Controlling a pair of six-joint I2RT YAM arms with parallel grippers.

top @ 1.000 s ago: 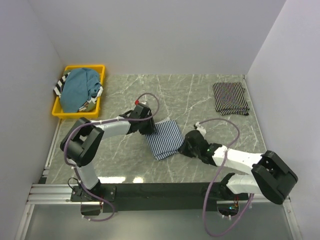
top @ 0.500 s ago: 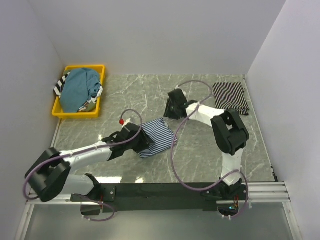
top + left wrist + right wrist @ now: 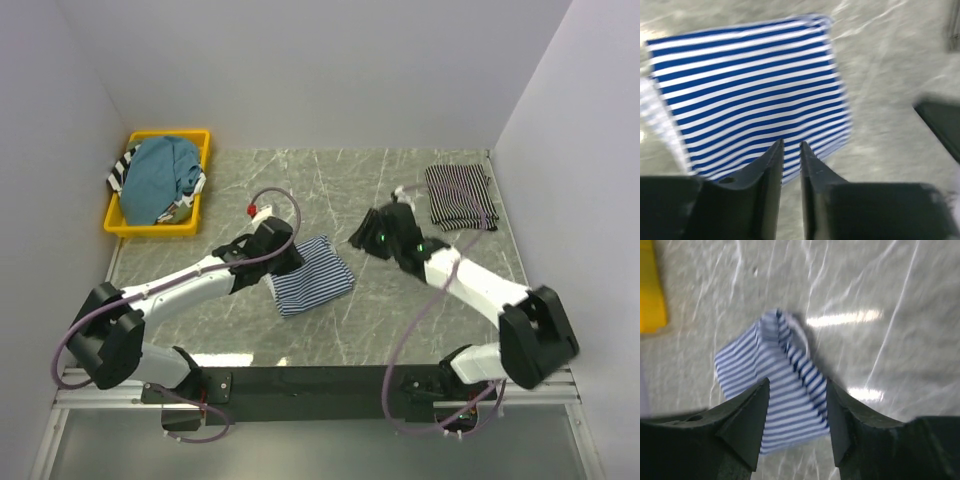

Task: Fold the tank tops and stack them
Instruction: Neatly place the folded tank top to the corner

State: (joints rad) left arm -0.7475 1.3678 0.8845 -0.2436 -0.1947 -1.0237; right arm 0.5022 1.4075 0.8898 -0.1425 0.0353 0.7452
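A folded blue-and-white striped tank top [image 3: 314,276] lies flat on the marble table, mid-left. It also shows in the left wrist view [image 3: 750,85] and the right wrist view [image 3: 780,370]. My left gripper [image 3: 288,260] hovers at its left edge, and its jaws [image 3: 790,145] are nearly shut with a narrow gap and nothing between them. My right gripper [image 3: 363,236] is open and empty, to the right of the top and above it [image 3: 797,385]. A folded black tank top with thin white stripes [image 3: 460,195] lies at the far right. A teal top [image 3: 160,178] is in the bin.
A yellow plastic bin [image 3: 200,140] at the far left holds the teal top and other striped fabric; its corner shows in the right wrist view [image 3: 650,295]. White walls close in the table on three sides. A dark part of the other arm [image 3: 940,125] is at the right of the left wrist view.
The striped top has slid a little left over the last second. My left gripper has moved slightly back along its left edge. My right arm has swung, with its gripper now farther away.
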